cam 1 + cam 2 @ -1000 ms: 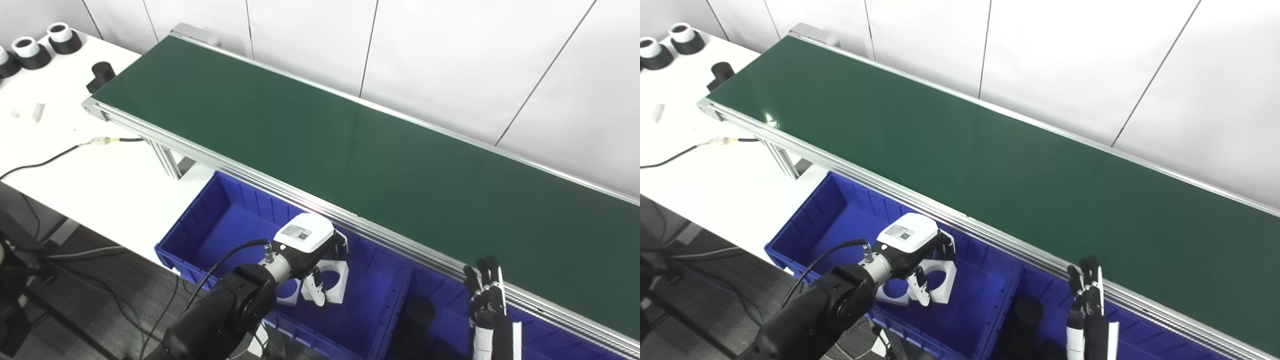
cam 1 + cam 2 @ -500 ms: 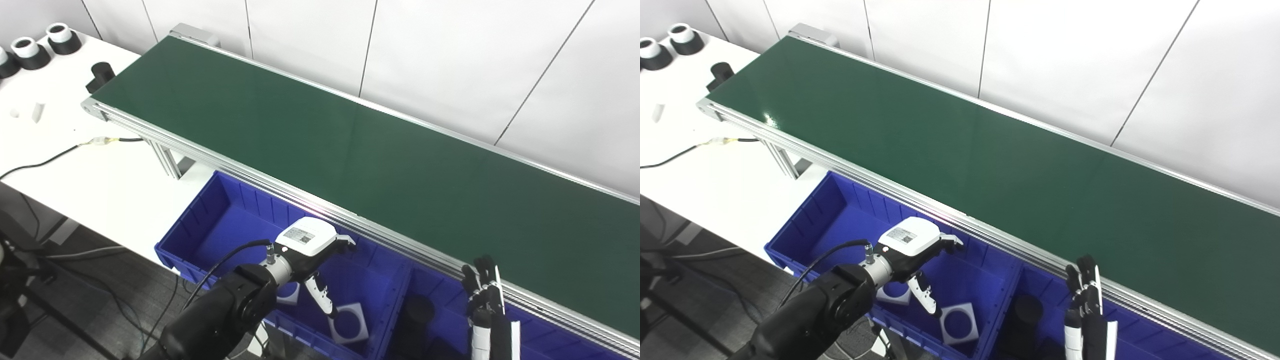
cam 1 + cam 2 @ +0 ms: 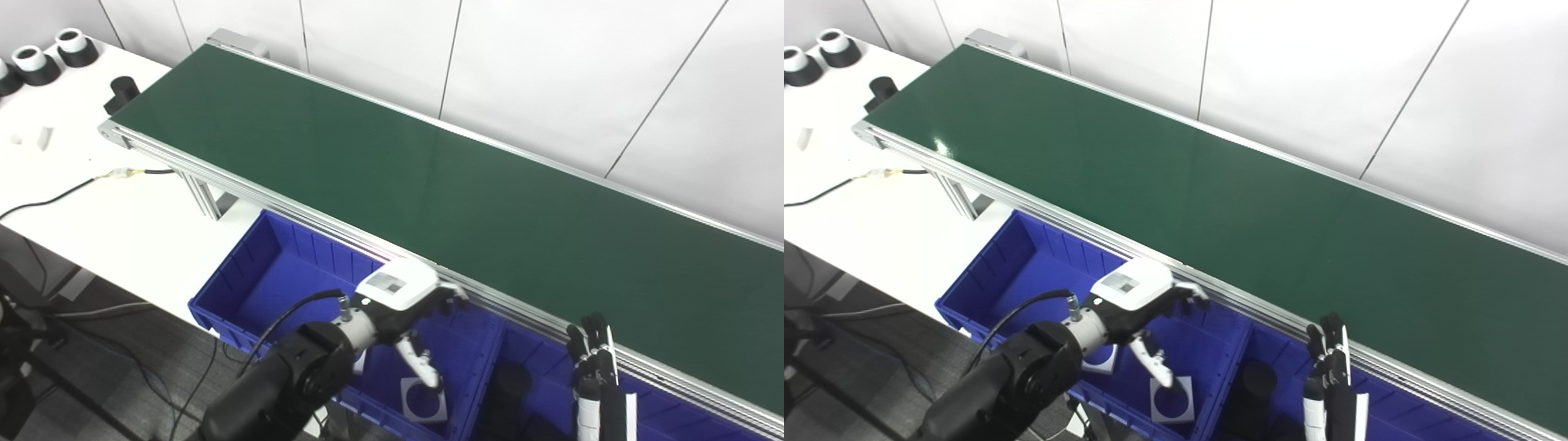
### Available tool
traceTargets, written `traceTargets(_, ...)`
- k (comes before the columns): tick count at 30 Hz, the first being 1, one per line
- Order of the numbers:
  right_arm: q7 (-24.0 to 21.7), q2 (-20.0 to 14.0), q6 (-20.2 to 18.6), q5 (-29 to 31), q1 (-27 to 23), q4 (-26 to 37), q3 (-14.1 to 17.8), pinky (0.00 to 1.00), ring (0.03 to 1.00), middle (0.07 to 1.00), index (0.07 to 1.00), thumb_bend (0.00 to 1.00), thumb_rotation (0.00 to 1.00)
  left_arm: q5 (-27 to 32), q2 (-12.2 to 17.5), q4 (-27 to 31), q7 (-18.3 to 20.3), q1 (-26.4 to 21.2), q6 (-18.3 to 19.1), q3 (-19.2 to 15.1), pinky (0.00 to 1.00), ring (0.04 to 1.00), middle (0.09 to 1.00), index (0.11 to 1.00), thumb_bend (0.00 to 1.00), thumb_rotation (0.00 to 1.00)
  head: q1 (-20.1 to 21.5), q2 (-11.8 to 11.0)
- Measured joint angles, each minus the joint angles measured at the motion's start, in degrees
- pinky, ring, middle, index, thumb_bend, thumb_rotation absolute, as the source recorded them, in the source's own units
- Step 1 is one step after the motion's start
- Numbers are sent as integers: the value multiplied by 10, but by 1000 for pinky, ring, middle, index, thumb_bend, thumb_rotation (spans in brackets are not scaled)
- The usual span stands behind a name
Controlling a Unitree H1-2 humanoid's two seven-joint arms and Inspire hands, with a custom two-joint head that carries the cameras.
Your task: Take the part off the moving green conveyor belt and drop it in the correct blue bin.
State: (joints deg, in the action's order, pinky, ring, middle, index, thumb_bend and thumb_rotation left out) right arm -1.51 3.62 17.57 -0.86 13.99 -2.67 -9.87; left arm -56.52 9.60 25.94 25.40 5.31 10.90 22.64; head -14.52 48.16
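Note:
The green conveyor belt (image 3: pixel 392 165) runs from upper left to lower right with nothing on it. My left hand (image 3: pixel 409 306) hovers open over the left blue bin (image 3: pixel 257 269), fingers spread toward the belt's near rail. A white square part with a round hole (image 3: pixel 424 400) lies flat on that bin's floor below the hand. A second white part (image 3: pixel 1099 360) shows partly behind my forearm. My right hand (image 3: pixel 593 361) stands upright by the belt's rail at lower right, fingers straight and holding nothing.
A black cylinder (image 3: pixel 513 383) sits in the right blue bin (image 3: pixel 545 367). On the white table (image 3: pixel 92 202) at left lie a black cable (image 3: pixel 49 199), black-and-white cylinders (image 3: pixel 37 58), a black part (image 3: pixel 122 92) and small white pieces (image 3: pixel 43 136).
My left hand opened and let go of the white square part, which fell to the bin floor. The hand then rose toward the belt's rail. My right hand stayed put.

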Motion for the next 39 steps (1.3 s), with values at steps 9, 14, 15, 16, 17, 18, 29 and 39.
traceTargets(9, 26, 30, 0, -55, 7, -22, -22, 925, 924, 951, 959, 832, 869, 172, 8, 166, 173, -32, 128, -67, 441, 553, 627, 735, 921, 243, 244, -16)
traceTargets(14, 52, 30, 0, -87, 5, -34, -24, 908, 918, 954, 952, 879, 892, 260, 47, 179, 184, -47, 146, -108, 485, 570, 629, 717, 921, 128, 331, -42)
traceTargets(15, 59, 30, 0, -94, 5, -35, -25, 908, 917, 954, 952, 880, 892, 276, 50, 179, 181, -49, 151, -117, 489, 570, 629, 715, 922, 122, 331, -42)
traceTargets(16, 64, 30, 0, -96, 5, -36, -25, 909, 917, 955, 951, 879, 890, 287, 52, 178, 178, -50, 152, -121, 498, 572, 628, 712, 924, 109, 335, -46)
traceTargets(17, 68, 30, 0, -97, 5, -37, -25, 910, 918, 957, 952, 880, 889, 299, 52, 175, 172, -51, 152, -124, 503, 575, 628, 709, 928, 88, 339, -48)
traceTargets(18, 70, 30, 0, -97, 5, -38, -26, 913, 918, 958, 952, 880, 888, 311, 51, 170, 165, -51, 152, -127, 504, 580, 631, 707, 931, 63, 341, -51)
traceTargets(29, 72, 28, 2, -86, 6, -47, -29, 930, 933, 970, 962, 870, 884, 347, 24, -4, -14, 17, -35, -131, 497, 591, 636, 714, 879, 118, 307, -79)
traceTargets(39, 70, 24, 35, -76, 10, -52, -33, 989, 943, 960, 962, 817, 910, 344, -13, -173, -147, 45, -186, -123, 631, 707, 747, 742, 801, 200, 249, -109)
